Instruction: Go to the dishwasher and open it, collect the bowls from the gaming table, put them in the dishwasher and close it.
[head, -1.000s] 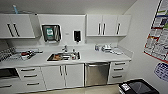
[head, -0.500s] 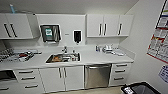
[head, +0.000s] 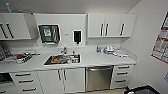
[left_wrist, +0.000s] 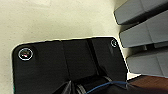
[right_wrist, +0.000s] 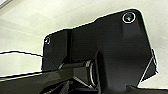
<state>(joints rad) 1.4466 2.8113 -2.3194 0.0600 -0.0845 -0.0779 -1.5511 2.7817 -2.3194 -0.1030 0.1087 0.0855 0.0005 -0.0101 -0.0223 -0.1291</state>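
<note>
Neither wrist view lets me tell how the grippers stand: both are taken up by the robot's own dark plate, with pale floor behind it, so whether either one is parted or has hold of anything cannot be told. In the left wrist view grey blocky shapes (left_wrist: 147, 35) lie beside the plate; what they are I cannot say.

Outward, in the head view, the dishwasher (head: 98, 78) sits built in under the white countertop (head: 100, 58), its brushed steel front closed, with a bar handle along its top edge. It stands between a pair of white cabinet doors (head: 62, 80) on one side and a stack of drawers (head: 121, 76) on the other. Above and a little to the side of it is the sink (head: 62, 60), which holds some items (too blurred to name). A dish rack (head: 15, 57) rests on the counter at the far end. On the wall hang a paper-towel dispenser (head: 49, 33) and a dark soap dispenser (head: 77, 36), with upper cabinets (head: 111, 25) beside them. A black bin (head: 145, 90) stands in the near corner by the side wall, which carries a poster (head: 160, 47)
</note>
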